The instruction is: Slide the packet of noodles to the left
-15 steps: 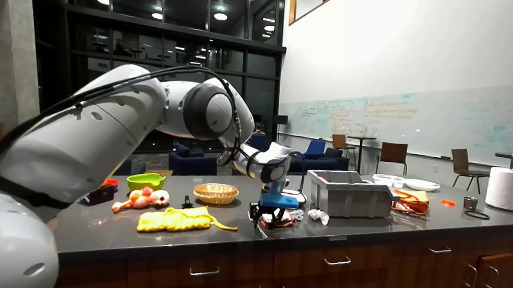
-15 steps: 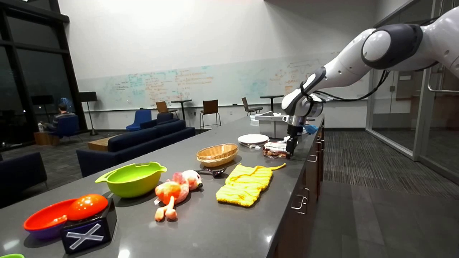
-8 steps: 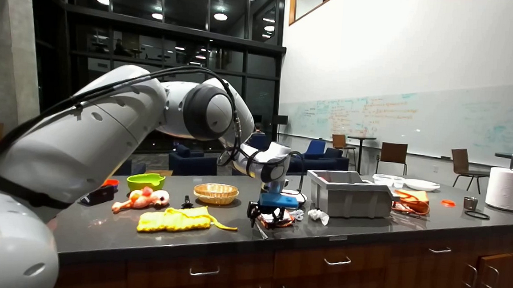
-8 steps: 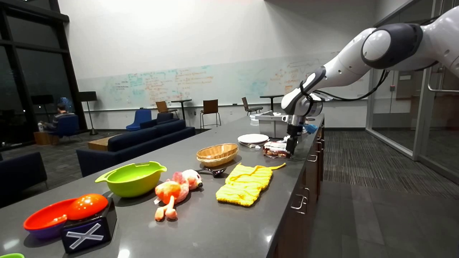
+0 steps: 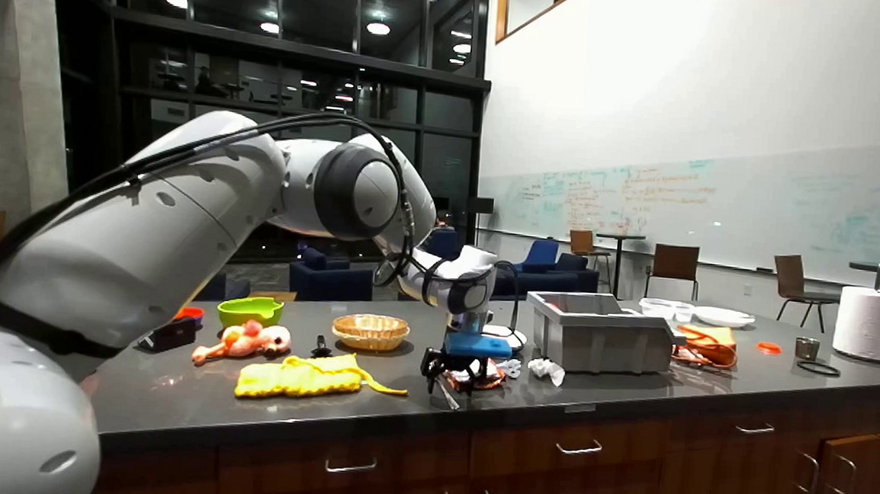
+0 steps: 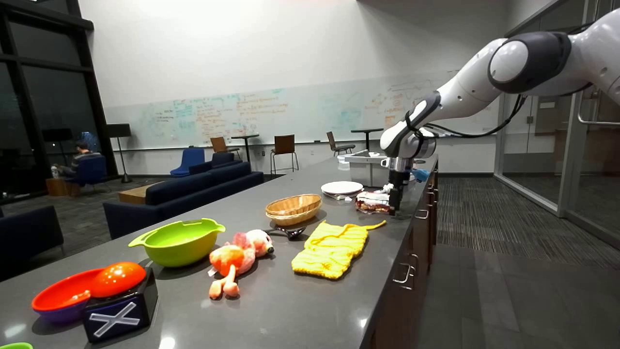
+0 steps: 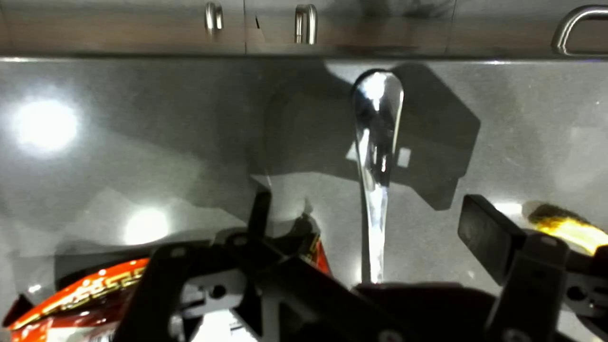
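The packet of noodles (image 5: 494,378) lies flat on the counter, red-brown with white patches. It also shows in an exterior view (image 6: 371,200) and at the lower left of the wrist view (image 7: 80,304). My gripper (image 5: 453,385) is low over the counter at the packet's near side, and it also shows in an exterior view (image 6: 395,211). In the wrist view the gripper (image 7: 375,225) is open, its fingers wide apart. One finger hides part of the packet, whose red corner shows just inside it. I cannot tell whether they touch. The other finger's pad (image 7: 487,237) is clear of the packet.
A shiny metal utensil (image 7: 377,142) lies between the fingers towards the counter's front edge (image 7: 142,59). A yellow knitted heap (image 5: 298,377) and a wicker basket (image 5: 370,333) lie left of the packet. A grey bin (image 5: 602,341), white tissue (image 5: 547,371) and white plate (image 6: 342,188) are nearby.
My gripper has shifted slightly towards the counter's front edge, and its left finger stands a little farther left. The packet has not visibly moved.
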`<state>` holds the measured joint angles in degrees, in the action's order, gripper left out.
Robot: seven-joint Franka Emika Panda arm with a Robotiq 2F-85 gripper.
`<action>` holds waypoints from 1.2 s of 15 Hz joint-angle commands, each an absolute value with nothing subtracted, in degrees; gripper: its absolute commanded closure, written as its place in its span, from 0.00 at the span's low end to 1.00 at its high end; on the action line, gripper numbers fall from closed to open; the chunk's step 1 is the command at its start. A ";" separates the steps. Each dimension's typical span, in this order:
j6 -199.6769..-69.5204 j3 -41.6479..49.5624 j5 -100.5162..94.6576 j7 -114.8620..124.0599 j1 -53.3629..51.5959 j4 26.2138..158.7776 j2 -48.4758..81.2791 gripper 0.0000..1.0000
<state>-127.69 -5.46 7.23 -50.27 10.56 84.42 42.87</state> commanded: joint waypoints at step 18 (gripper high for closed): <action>-126.34 -7.13 9.77 -48.18 11.52 82.14 43.81 0.00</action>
